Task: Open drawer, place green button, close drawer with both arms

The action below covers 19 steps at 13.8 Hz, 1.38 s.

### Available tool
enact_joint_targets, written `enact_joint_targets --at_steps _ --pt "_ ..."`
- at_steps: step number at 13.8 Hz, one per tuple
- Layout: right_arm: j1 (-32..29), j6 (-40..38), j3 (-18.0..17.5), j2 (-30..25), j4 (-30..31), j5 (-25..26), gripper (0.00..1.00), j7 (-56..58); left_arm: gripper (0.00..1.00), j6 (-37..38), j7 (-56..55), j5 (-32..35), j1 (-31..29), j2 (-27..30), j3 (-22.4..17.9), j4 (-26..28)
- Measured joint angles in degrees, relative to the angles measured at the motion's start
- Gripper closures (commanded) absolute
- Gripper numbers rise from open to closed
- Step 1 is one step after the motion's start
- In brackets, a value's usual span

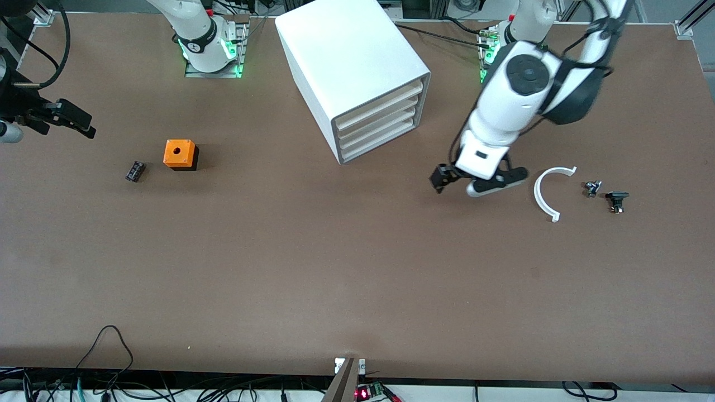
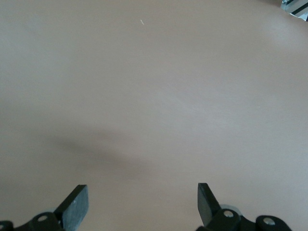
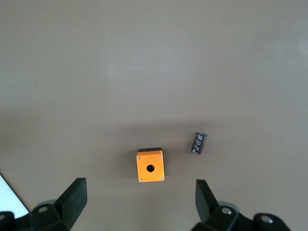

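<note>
The white cabinet [image 1: 352,67] stands at the middle of the table near the arms' bases. Its four drawers [image 1: 377,125] are all pushed in. No green-capped button shows in any view. My left gripper [image 1: 472,187] is open and empty, well above bare table between the cabinet and a white curved strip; the left wrist view [image 2: 143,202] shows only table between its fingers. My right gripper [image 1: 78,124] is open and empty, high over the right arm's end of the table; in the right wrist view [image 3: 141,199] it looks down on the orange cube.
An orange cube with a hole [image 1: 180,153] [image 3: 149,166] and a small black part [image 1: 135,171] [image 3: 198,143] lie toward the right arm's end. A white curved strip [image 1: 544,192] and two small dark parts [image 1: 592,188] [image 1: 616,201] lie toward the left arm's end.
</note>
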<state>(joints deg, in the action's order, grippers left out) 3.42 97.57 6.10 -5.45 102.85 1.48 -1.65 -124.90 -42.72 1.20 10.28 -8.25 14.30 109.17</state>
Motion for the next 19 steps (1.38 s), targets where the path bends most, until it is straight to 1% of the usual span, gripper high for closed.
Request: enact_joint_targets --at_steps 2,4,6,8,10,11,13,19 --pt "0.2 0.1 -0.1 0.4 0.0 0.0 0.0 0.0 0.0 9.8 9.1 0.0 -0.5 1.9 -3.5 -4.8" --pt "0.4 0.2 -0.2 0.6 0.0 0.0 0.0 0.0 0.0 18.1 17.7 0.0 -0.8 3.1 -7.1 -10.0" --pt "0.4 0.2 -0.1 0.6 0.0 0.0 0.0 0.0 0.0 25.3 26.9 -0.3 -1.0 3.8 -11.9 -15.2" --pt "0.4 0.1 -0.1 0.6 0.0 0.0 0.0 0.0 0.0 29.4 36.2 -0.7 -1.2 4.6 -17.6 -18.2" --pt "0.4 0.1 -0.1 0.6 0.0 0.0 0.0 0.0 0.0 30.2 44.3 -1.0 -1.4 5.4 -21.5 -19.0" --pt "0.4 0.1 -0.1 0.6 0.0 0.0 0.0 0.0 0.0 30.3 47.2 -1.0 -1.6 5.7 -22.4 -19.1" --pt "0.4 0.1 -0.1 0.6 0.0 0.0 0.0 0.0 0.0 30.3 49.6 -1.1 -2.2 5.7 -22.6 -19.8" --pt "0.4 0.1 -0.1 0.6 0.0 0.0 0.0 0.1 0.0 31.8 50.2 -1.1 -2.4 5.6 -22.6 -19.9"
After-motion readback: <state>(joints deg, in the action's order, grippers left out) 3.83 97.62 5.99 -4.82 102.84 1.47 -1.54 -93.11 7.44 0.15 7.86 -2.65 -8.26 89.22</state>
